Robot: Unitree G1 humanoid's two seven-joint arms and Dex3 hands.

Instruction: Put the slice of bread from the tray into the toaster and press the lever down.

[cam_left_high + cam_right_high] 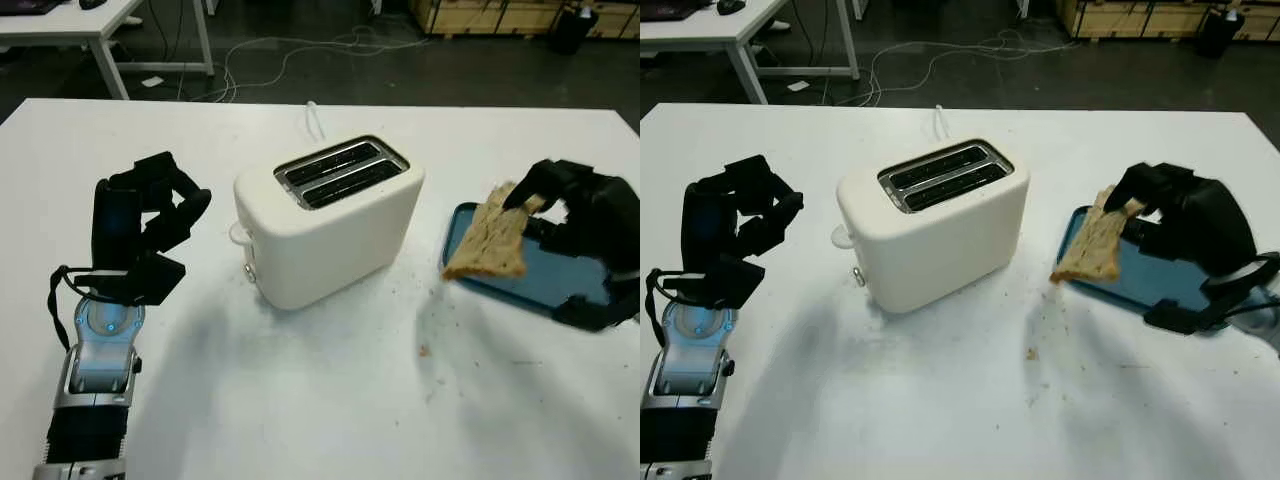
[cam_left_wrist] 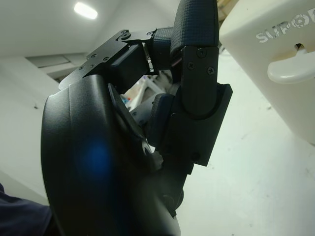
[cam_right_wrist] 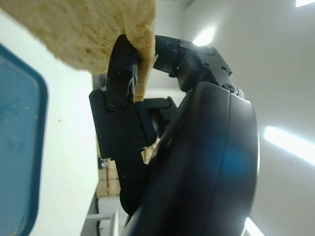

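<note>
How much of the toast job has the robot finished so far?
Done: the right robot hand has picked up the slice of bread, and it hangs tilted over the edge of the blue tray. In hand: lifting it up from the tray. Left: both slots are empty, so the bread must go in, then the lever gets pressed. The left robot hand holds nothing beside the toaster.
</note>
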